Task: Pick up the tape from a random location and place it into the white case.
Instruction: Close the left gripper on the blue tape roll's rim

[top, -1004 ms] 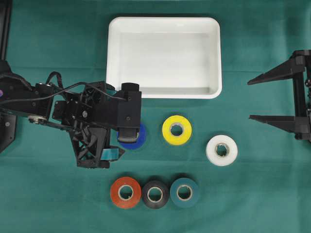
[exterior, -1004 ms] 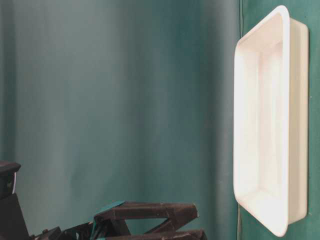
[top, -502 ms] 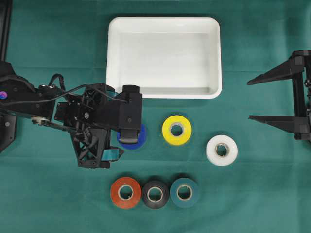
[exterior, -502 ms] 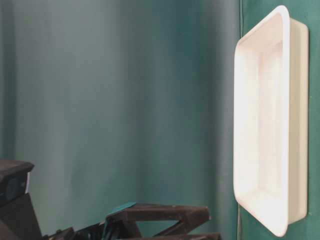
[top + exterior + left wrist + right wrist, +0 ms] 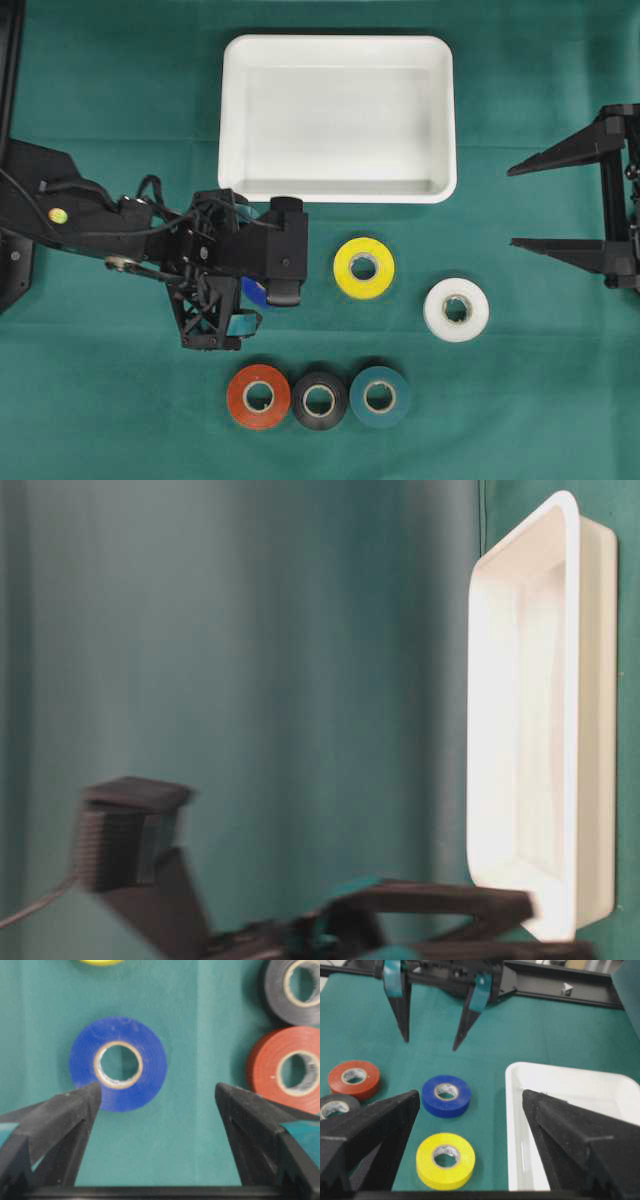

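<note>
Blue tape [image 5: 118, 1070] lies flat on the green table [image 5: 120, 420] near its middle, just below the white case [image 5: 338, 118] that sits toward the far edge. Above the tape hangs the left gripper [image 5: 157, 1095], fingers spread wide and apart from it. The right gripper [image 5: 530, 205] waits at the right edge, also spread and holding nothing.

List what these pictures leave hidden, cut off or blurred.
- Blue tape roll: overhead, the left arm's wrist covers all but a sliver.
- Left gripper: table-level view shows it motion-blurred and cut by the bottom edge.
- Black tape roll: left wrist view crops it at the top right corner.
- White case: right wrist view cuts it off.
</note>
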